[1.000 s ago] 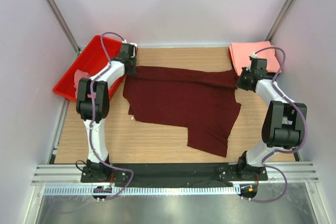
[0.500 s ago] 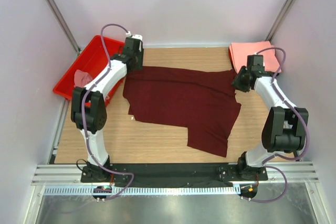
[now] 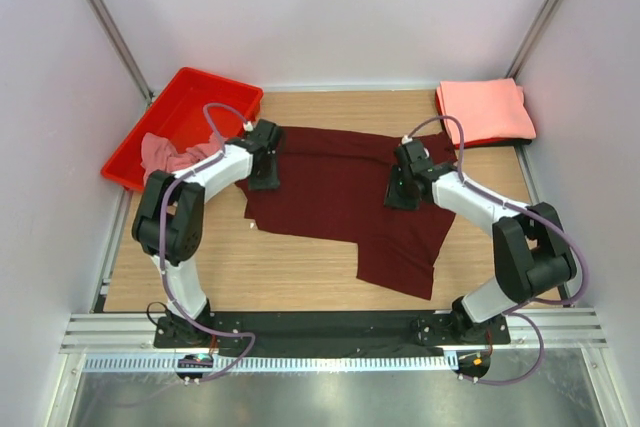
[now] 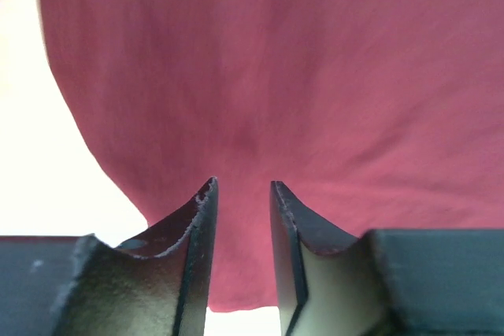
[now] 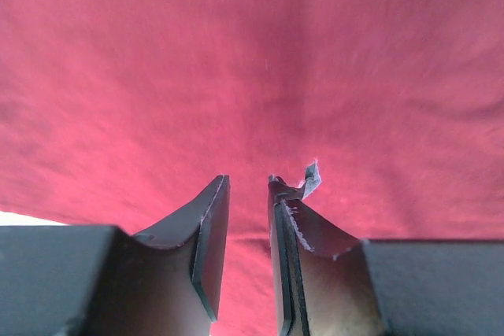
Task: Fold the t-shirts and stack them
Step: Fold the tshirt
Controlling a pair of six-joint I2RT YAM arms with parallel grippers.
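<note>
Red plastic tray [image 3: 200,107] is sitting angled at the far left corner, reaching out past the left edge of the wooden table [image 3: 300,267]. Two slanted metal posts, left [image 3: 105,22] and right [image 3: 548,9], are running up the pale walls [image 3: 330,7]. Black plate [image 3: 330,327] is lying along the table's near edge. Aluminium rails [image 3: 100,332] are running beside it, and a white slotted strip [image 3: 330,363] and a shiny steel sheet [image 3: 320,402] are filling the bottom.
</note>
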